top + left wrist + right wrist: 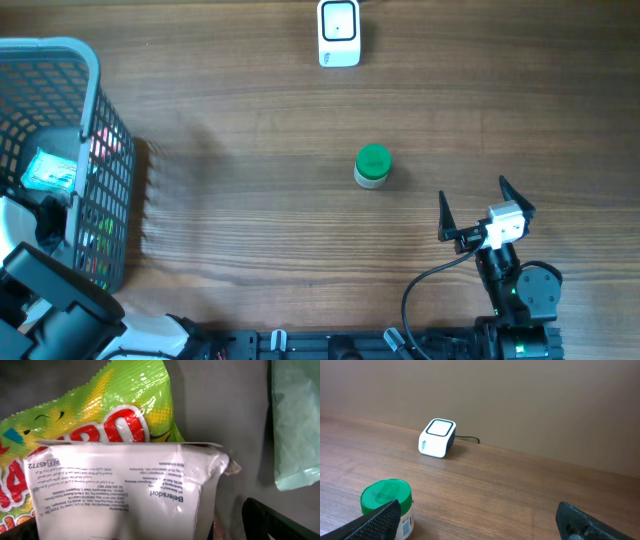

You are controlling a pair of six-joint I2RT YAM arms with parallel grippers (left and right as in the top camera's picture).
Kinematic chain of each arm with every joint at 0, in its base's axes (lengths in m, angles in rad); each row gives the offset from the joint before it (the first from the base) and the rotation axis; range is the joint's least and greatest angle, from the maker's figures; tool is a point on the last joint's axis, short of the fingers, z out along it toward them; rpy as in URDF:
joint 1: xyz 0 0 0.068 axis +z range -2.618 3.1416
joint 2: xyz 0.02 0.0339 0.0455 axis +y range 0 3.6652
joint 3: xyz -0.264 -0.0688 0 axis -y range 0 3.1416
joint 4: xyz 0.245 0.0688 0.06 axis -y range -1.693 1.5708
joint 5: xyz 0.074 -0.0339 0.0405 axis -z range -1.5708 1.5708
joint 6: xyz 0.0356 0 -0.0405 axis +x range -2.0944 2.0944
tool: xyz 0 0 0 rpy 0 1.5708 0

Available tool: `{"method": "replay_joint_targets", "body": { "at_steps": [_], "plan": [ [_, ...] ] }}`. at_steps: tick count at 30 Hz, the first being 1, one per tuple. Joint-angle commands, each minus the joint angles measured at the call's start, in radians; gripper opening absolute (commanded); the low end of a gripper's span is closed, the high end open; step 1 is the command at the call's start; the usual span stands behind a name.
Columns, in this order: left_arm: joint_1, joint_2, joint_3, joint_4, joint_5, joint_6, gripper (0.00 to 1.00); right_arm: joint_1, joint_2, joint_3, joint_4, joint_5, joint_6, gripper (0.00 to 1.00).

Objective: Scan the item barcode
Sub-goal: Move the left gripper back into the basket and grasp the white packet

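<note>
Wooden table with brown grain fills the overhead frame. Green-lidded jar stands upright near frame centre, alone on bare wood, label partly visible in the right wrist view. White scanner sits at top centre, well apart from the jar, cable running off behind it. Right gripper is at lower right of the frame, jaws spread wide, nothing between them, near the jar but not touching. Grey mesh basket is at the left edge; the left arm reaches into it from the lower left. Left gripper hangs over a white box printed with small text. One dark finger shows at lower right, so the jaws are wide; contact with the box can't be told. Box lies on a green-yellow candy bag. Pale green packet sits at the upper right.
</note>
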Motion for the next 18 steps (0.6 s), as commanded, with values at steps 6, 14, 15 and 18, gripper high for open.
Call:
{"method": "replay_joint_targets", "body": {
  "at_steps": [6, 14, 15, 18],
  "plan": [
    [0.005, 0.003, -0.006, 0.011, 0.076, 0.007, 0.67, 0.004, -0.005, -0.001, 0.003, 0.015, -0.009, 1.00],
    [0.005, -0.047, 0.041, 0.026, 0.132, 0.004, 0.62, 0.004, -0.005, -0.001, 0.003, 0.015, -0.009, 1.00],
    [0.005, -0.061, 0.058, 0.023, 0.132, 0.004, 0.62, 0.004, -0.005, -0.001, 0.003, 0.015, -0.009, 1.00],
    [0.005, -0.101, 0.091, 0.022, 0.132, 0.004, 0.63, 0.004, -0.005, -0.001, 0.003, 0.015, -0.009, 1.00]
  ]
}}
